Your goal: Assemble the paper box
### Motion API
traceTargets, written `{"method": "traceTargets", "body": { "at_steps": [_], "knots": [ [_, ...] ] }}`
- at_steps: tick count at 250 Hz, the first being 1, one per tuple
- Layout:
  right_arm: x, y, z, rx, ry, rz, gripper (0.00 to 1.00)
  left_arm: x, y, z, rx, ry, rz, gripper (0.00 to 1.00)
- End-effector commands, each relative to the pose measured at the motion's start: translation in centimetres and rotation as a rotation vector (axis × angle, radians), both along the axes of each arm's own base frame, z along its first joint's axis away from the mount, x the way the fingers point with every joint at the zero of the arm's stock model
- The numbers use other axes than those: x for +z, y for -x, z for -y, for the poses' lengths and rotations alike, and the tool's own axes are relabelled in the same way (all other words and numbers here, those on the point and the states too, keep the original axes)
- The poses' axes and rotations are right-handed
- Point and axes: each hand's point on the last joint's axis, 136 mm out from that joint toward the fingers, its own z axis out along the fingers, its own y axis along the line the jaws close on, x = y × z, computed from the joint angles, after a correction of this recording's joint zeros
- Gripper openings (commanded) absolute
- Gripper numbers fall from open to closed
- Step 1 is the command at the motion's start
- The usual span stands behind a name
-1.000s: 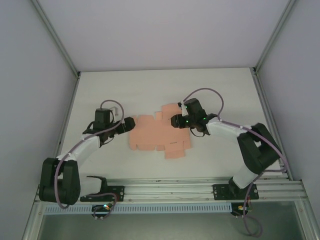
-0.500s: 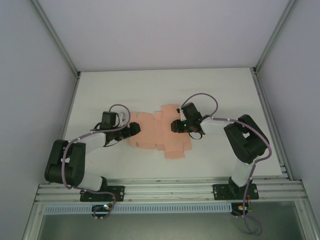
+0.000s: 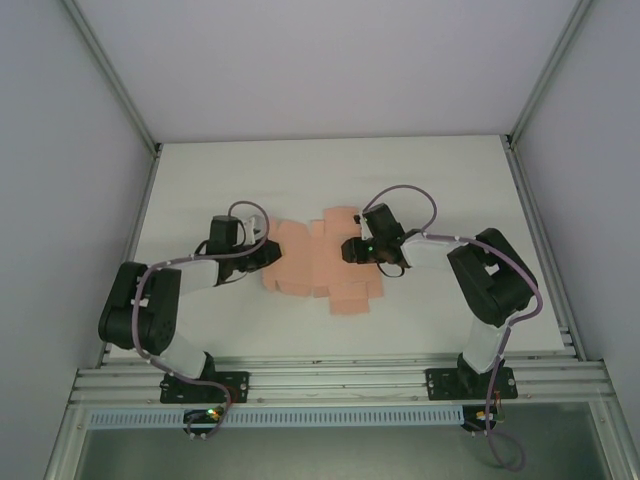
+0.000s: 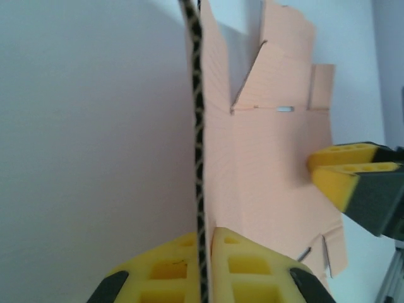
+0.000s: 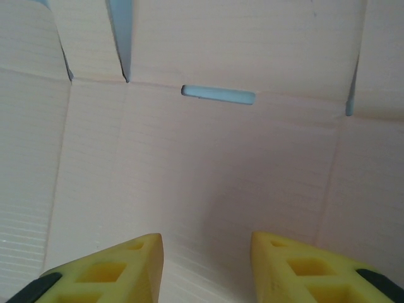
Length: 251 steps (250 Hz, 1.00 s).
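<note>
The paper box is a flat salmon-pink die-cut sheet (image 3: 320, 264) lying mid-table. My left gripper (image 3: 268, 255) is shut on its left edge. In the left wrist view the corrugated edge runs between the yellow pads (image 4: 240, 265) of the left gripper (image 4: 203, 268), and the sheet (image 4: 271, 170) stretches away to the right. My right gripper (image 3: 351, 250) sits low over the sheet's right-centre, open. In the right wrist view its gripper (image 5: 207, 265) hovers just over the pink card (image 5: 208, 164), with a narrow slot (image 5: 218, 95) ahead.
The white table (image 3: 330, 180) is bounded by grey walls on both sides and an aluminium rail (image 3: 340, 380) at the near edge. The right gripper's yellow fingers (image 4: 344, 177) show over the sheet in the left wrist view.
My left arm has reached right and closed on the sheet's left edge, nudging that edge slightly right. The right gripper has come down to just over the sheet and is still moving.
</note>
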Motion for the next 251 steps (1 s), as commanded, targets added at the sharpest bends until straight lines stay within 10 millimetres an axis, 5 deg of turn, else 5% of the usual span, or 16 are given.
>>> {"method": "traceTargets", "body": {
  "at_steps": [1,56,98,133,171,209,251],
  "knots": [
    [3.1,-0.4,0.1,0.02,0.001,0.058,0.46,3.5,-1.1,0.4,-0.004,0.029,0.114,0.0],
    [11.9,0.3,2.6,-0.018,-0.086,0.259,0.74,10.2,-0.9,-0.2,0.043,0.087,0.268,0.0],
    [15.2,2.0,6.3,-0.072,-0.18,0.339,0.91,16.2,0.3,-0.8,0.07,0.166,0.398,0.0],
    [16.7,2.9,7.4,-0.059,-0.31,0.394,0.89,20.7,2.1,-0.9,0.06,0.265,0.499,0.0],
    [18.5,3.2,6.6,0.006,-0.425,0.44,0.79,23.2,3.5,-1.1,0.059,0.319,0.548,0.0],
    [19.7,2.9,5.2,0.081,-0.495,0.45,0.71,24.1,4.2,-1.2,0.053,0.343,0.573,0.0],
    [20.6,1.7,5.3,0.063,-0.493,0.485,0.5,23.2,4.4,-1.3,0.057,0.341,0.558,0.0]
  ]
}}
